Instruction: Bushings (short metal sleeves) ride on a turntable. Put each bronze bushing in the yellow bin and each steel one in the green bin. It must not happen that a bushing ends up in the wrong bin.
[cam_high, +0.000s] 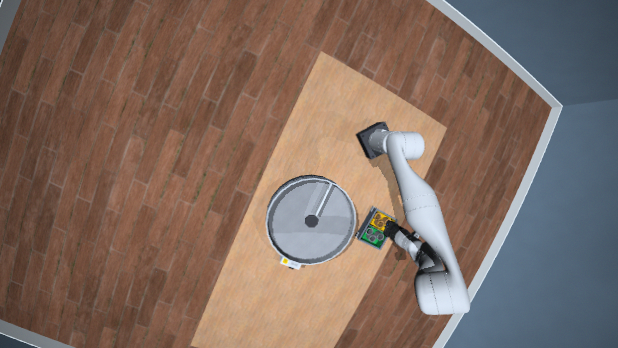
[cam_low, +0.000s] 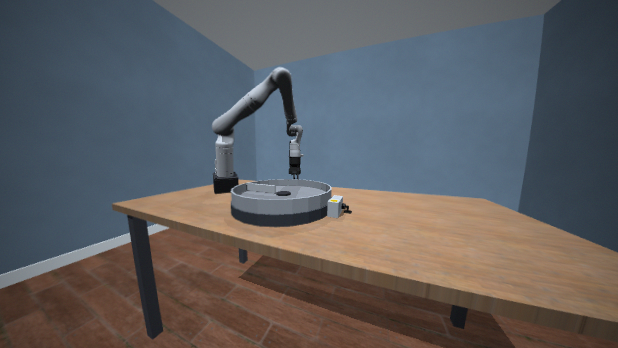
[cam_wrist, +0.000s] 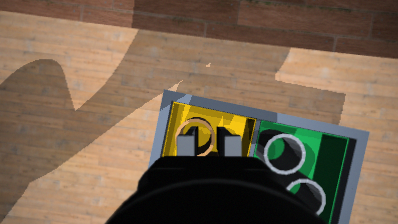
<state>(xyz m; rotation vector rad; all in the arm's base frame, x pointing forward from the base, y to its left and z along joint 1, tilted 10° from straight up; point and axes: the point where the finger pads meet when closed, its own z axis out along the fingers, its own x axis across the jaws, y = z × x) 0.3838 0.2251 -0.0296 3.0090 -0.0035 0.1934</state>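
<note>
My gripper (cam_high: 389, 228) (cam_low: 295, 177) (cam_wrist: 207, 137) is partly open above the yellow bin (cam_high: 373, 221) (cam_wrist: 240, 125), its two fingertips apart with nothing held between them. A bronze bushing (cam_wrist: 195, 120) stands in that bin, below and partly behind the left fingertip in the wrist view. The green bin (cam_high: 377, 244) (cam_wrist: 312, 138) adjoins it and holds steel bushings, two of which show in the wrist view, one (cam_wrist: 284, 135) behind the other (cam_wrist: 305, 180). The turntable (cam_high: 290, 205) (cam_low: 280, 206) shows no bushing on its disc. The gripper body hides the near part of both bins.
The turntable has a raised wall, a dark centre hub (cam_high: 311, 221) (cam_low: 283, 193) and a straight guide bar (cam_high: 325, 200) (cam_low: 261, 188). A small white box (cam_high: 291, 263) (cam_low: 335, 206) with a yellow mark sits at its rim. The bins' grey tray stands between turntable and table edge.
</note>
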